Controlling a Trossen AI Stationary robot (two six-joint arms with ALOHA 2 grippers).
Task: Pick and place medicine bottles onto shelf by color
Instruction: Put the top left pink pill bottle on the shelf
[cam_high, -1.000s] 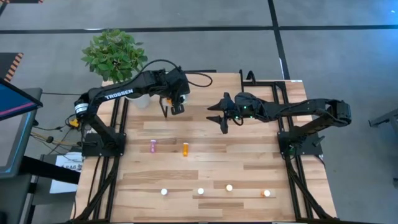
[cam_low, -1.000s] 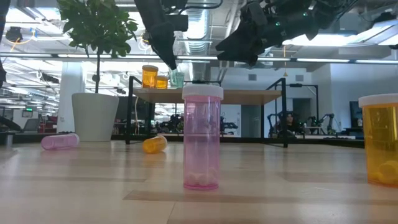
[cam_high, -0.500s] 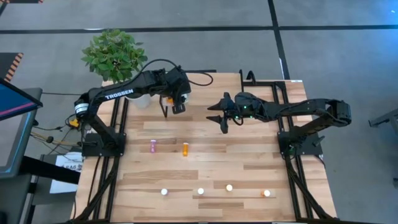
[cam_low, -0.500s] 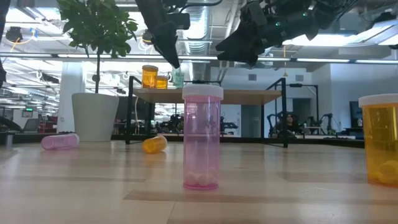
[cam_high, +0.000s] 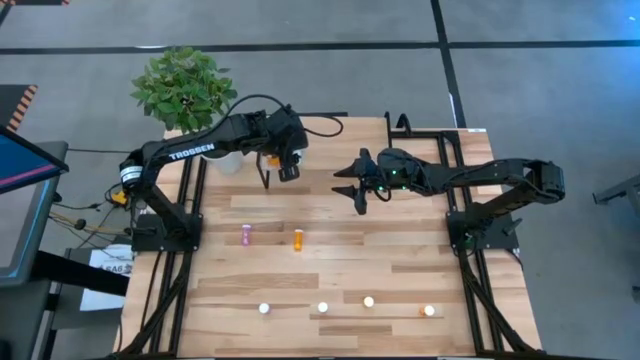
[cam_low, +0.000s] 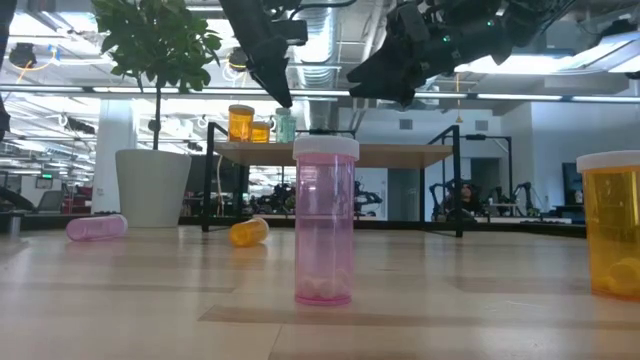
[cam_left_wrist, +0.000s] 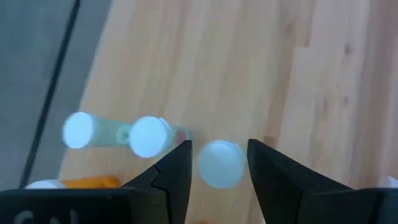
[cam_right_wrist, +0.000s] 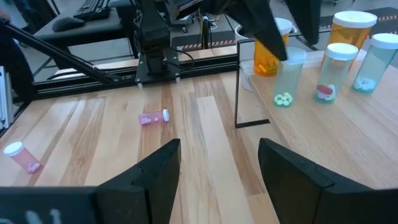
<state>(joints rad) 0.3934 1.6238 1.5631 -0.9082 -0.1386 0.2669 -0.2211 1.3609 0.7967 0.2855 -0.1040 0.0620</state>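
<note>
This is a robotics lab in a large open industrial hall. The ceiling (cam_low: 330, 40) is bare, with metal ducts and long strip lights. The floor (cam_high: 520, 30) is grey with dark lines. Far behind the wooden table (cam_low: 150, 300) a person (cam_low: 463, 195) sits among other robot stands, and a potted plant (cam_low: 155, 110) decorates the place

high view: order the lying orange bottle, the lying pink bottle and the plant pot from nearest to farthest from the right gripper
From the right gripper:
1. Lying orange bottle, mid-table, nearest.
2. Lying pink bottle, just left of the orange one.
3. Plant pot, at the table's far left corner, farthest.
</note>
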